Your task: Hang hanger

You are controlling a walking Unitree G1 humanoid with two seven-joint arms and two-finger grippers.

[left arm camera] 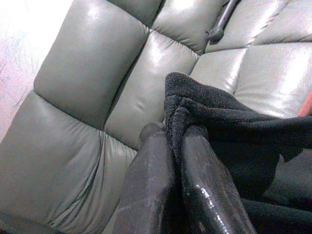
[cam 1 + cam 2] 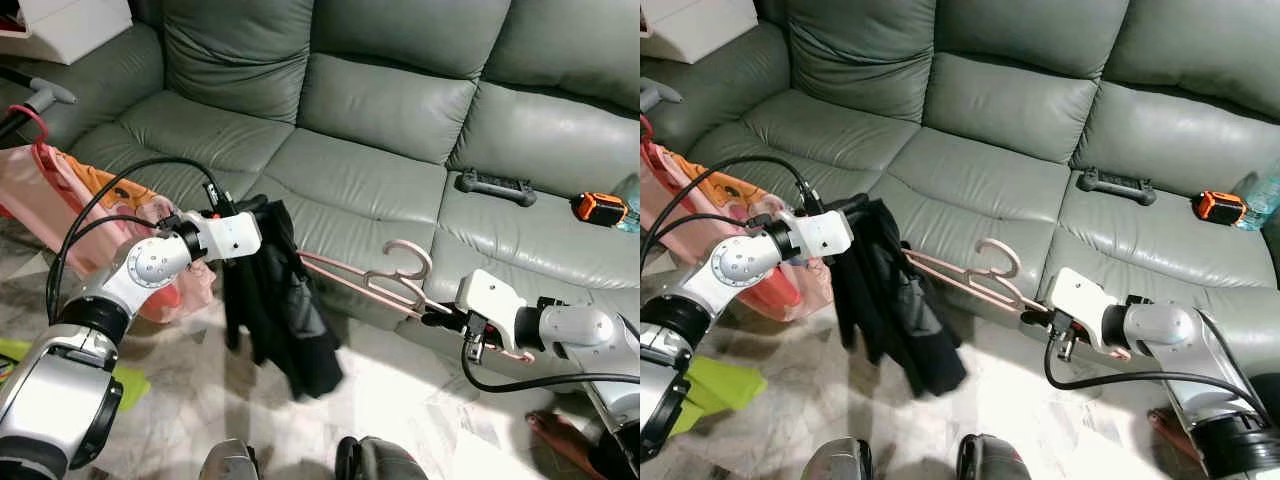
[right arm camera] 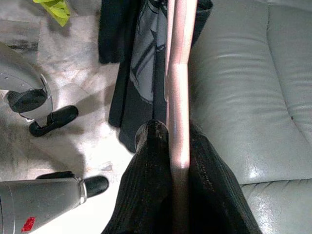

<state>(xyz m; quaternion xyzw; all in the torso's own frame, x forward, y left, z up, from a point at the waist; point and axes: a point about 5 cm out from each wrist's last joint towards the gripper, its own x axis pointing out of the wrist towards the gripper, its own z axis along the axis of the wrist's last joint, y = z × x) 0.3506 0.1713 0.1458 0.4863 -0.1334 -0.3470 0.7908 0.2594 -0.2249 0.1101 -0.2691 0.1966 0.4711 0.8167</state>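
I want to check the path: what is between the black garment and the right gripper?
In the left eye view, the pink hanger spans that stretch: one end goes into the black garment held by the left gripper, the other is clamped in the right gripper.

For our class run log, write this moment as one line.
left gripper: shut on black garment | right gripper: shut on pink hanger | hanger end inside garment | over grey-green sofa front | not yet hung

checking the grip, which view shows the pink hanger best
The left eye view: the whole pink hanger, hook included, runs from the black garment to the right pincer. The right eye view matches; the right wrist view shows its clamped bar.
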